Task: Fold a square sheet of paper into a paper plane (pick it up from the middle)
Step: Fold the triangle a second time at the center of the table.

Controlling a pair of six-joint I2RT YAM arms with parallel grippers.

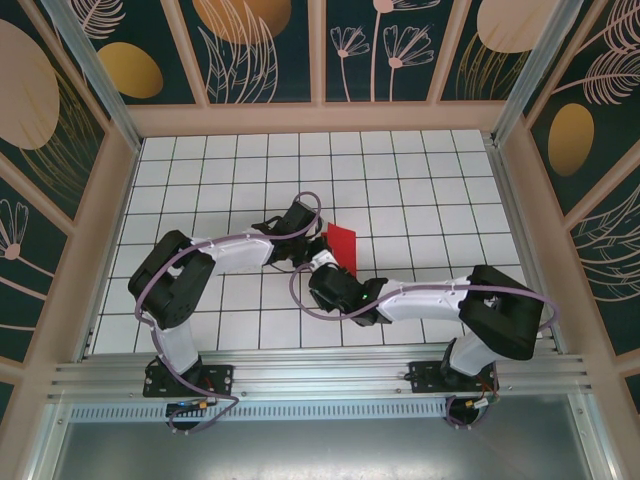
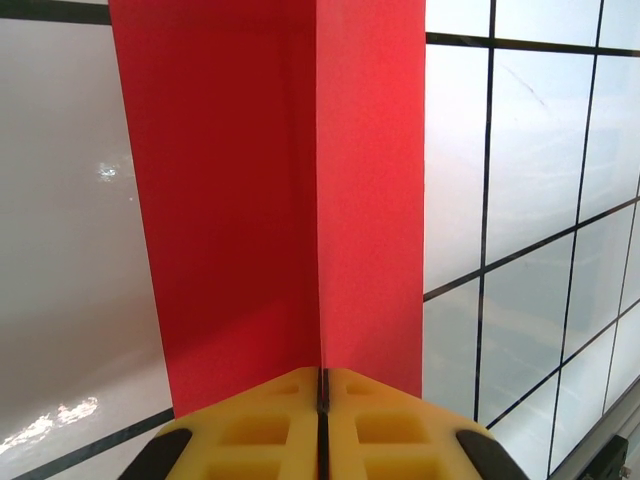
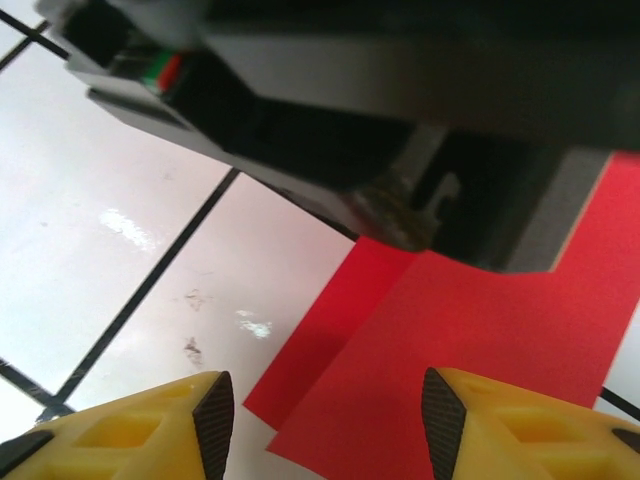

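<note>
Red square sheet of paper (image 2: 260,200) is pinched right on its centre crease by the left gripper (image 2: 322,385), jaws fully closed, with 2 panels spreading away from the fingers on either side of the fold. The right gripper (image 3: 325,410) is roughly half open with nothing in it, hovering over the sheet's edge just below the left arm (image 3: 400,110). Sheet sits mid-table (image 1: 400,180) on the white grid, between the 2 arms.

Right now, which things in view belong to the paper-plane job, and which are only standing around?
Job:
paper, creased
left tool, shut on the paper
right tool, open near the paper

Not the job:
table
walls
</note>
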